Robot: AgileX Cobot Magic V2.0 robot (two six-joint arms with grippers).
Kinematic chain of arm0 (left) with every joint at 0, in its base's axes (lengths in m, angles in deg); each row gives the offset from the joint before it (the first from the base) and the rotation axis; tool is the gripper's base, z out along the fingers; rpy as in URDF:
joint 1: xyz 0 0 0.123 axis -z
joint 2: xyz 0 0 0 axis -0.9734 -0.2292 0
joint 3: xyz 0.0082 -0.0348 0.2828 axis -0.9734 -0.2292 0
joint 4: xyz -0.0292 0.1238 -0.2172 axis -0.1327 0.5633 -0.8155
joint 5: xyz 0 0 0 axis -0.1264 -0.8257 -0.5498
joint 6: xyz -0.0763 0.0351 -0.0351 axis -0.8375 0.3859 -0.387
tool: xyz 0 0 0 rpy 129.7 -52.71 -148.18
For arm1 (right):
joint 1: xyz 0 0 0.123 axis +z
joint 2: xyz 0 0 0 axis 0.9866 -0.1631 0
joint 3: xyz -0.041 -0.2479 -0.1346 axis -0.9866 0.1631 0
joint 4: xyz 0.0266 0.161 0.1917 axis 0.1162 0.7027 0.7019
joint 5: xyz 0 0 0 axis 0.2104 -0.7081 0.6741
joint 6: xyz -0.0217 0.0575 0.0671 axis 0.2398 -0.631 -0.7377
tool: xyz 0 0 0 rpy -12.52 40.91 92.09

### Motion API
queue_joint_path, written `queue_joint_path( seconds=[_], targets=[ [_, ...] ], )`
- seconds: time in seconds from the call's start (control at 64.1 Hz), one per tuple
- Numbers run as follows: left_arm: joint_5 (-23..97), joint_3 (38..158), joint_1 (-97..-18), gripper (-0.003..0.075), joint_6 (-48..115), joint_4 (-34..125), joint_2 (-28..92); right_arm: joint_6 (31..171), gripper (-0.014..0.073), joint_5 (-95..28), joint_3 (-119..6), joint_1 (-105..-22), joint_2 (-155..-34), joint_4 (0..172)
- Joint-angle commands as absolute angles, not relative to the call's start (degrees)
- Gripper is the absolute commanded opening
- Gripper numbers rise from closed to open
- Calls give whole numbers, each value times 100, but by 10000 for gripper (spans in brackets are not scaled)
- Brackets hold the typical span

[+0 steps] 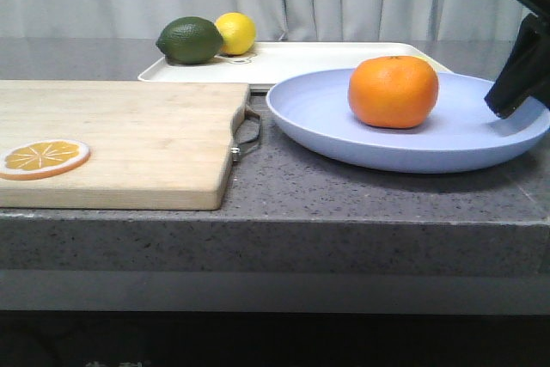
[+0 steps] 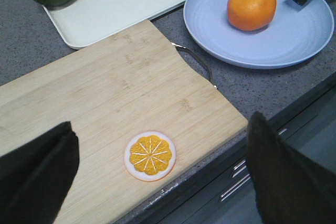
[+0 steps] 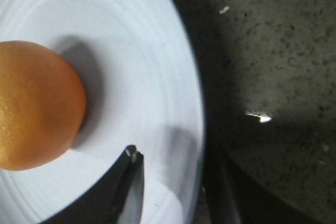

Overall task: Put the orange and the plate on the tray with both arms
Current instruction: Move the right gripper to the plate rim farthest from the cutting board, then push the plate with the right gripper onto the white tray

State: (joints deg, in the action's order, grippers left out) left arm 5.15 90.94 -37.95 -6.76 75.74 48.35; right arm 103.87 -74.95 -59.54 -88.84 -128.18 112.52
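The orange (image 1: 393, 91) sits on the lavender-blue plate (image 1: 318, 118), which rests on the counter in front of the cream-white tray (image 1: 326, 56). The orange also shows in the left wrist view (image 2: 251, 7) and the right wrist view (image 3: 37, 106). My right gripper (image 3: 178, 184) is at the plate's right rim (image 3: 191, 103), open, with one finger over the plate's inside and the other outside the rim. Its black fingers (image 1: 516, 92) show at the right in the front view. My left gripper (image 2: 157, 177) is open and empty, high above the cutting board's front edge.
A wooden cutting board (image 1: 129, 135) with a metal handle (image 1: 249, 131) lies left of the plate and carries an orange slice disc (image 1: 43, 159). A green avocado (image 1: 190, 40) and a yellow lemon (image 1: 236, 33) sit on the tray's far left end.
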Motion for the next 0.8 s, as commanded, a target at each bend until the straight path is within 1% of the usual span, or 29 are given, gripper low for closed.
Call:
queue_joint_path(
  seconds=[0.0, 0.156, 0.359, 0.562, 0.781],
  targets=[
    [967, 9247, -3807, 622, -715, 7551, 4849, 10471, 212, -7470, -6131, -8914, -12600, 11506],
    [967, 9247, -3807, 622, -715, 7551, 4849, 10471, 99, -7440, -6131, -8914, -12600, 11506],
    [967, 9247, -3807, 622, -715, 7551, 4849, 10471, -72, -7433, -6131, -8914, -12600, 11506],
    [967, 9247, -3807, 622, -715, 7551, 4849, 10453, -60, -7634, -6352, -8914, -12600, 11506],
    [967, 9247, -3807, 622, -715, 7551, 4849, 10028, -60, -7861, -7201, -8914, -12702, 11504]
  ],
)
